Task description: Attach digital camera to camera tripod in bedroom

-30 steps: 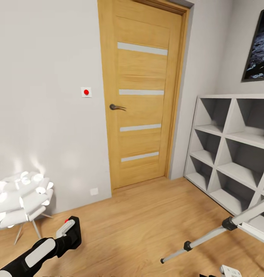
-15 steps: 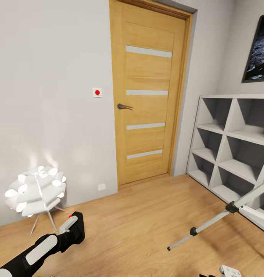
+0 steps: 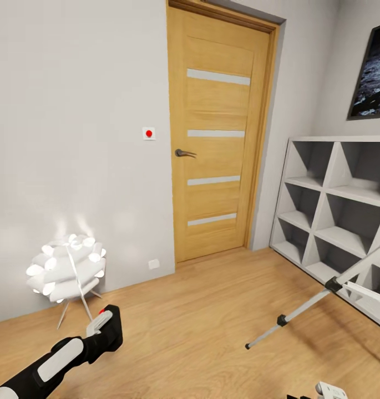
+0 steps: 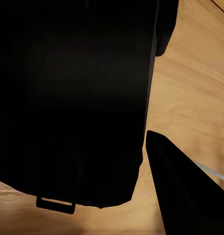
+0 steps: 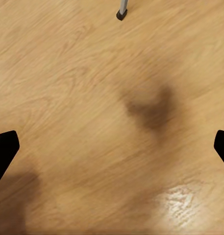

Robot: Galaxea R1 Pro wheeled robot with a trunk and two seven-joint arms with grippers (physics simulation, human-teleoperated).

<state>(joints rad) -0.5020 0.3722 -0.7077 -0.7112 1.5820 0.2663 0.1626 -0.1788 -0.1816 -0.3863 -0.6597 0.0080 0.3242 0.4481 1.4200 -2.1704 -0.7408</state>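
My left gripper (image 3: 105,328) is low at the left of the head view, shut on the digital camera (image 3: 110,336), a small black box with a red dot and a silvery part on top. Close up in the left wrist view, the camera's black body (image 4: 77,98) sits against a dark finger (image 4: 185,196). One silver leg of the camera tripod (image 3: 303,313) slants in from the right edge, its black foot on the wood floor; the head is out of view. My right gripper (image 5: 112,144) is open over bare floor, with the tripod foot (image 5: 121,14) ahead of it.
An oak door (image 3: 220,133) with pale stripes stands shut in the grey wall. A white cube shelf (image 3: 339,216) lines the right wall under a dark poster (image 3: 375,75). A glowing white floor lamp (image 3: 67,271) sits by the left wall. Wood floor lies between them.
The whole head view has slid right, so the camera has turned left. The left arm keeps its place in the picture, still holding the digital camera.
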